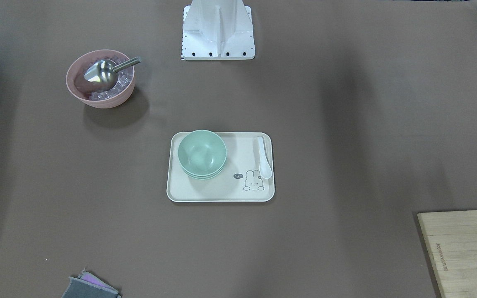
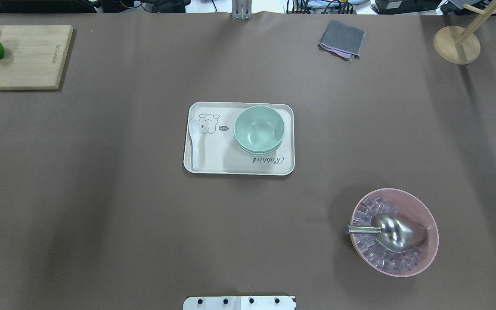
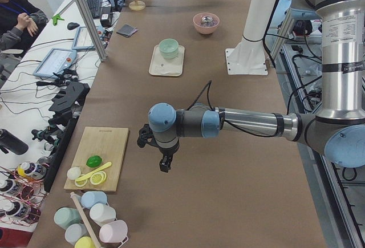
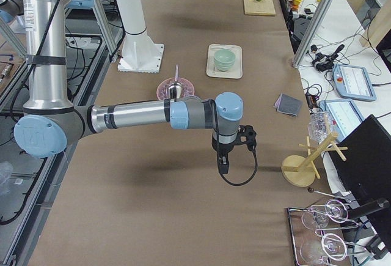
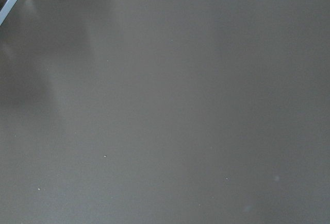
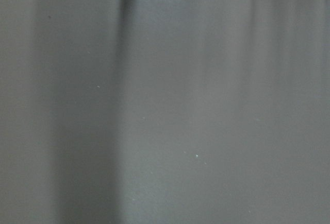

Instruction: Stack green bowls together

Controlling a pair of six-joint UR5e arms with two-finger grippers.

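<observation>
The green bowls [image 2: 258,129] sit nested on the tray [image 2: 230,165], well apart from the left end effector [image 3: 164,167] and the right end effector [image 4: 222,167], which both hang over the counter [image 2: 101,193]. I cannot tell whether either is spread.

The tray [image 2: 222,162] bears the word "Rabbit" [image 2: 268,159] in dark script, just beside the green bowls [image 2: 258,129] on the robot's side. Also near the bowls, a speech bubble [image 1: 238,176] reads "hi". Well apart from them, the cutting board [image 2: 24,69] carries a burnt-in mark [image 2: 54,54] too small to read.
</observation>
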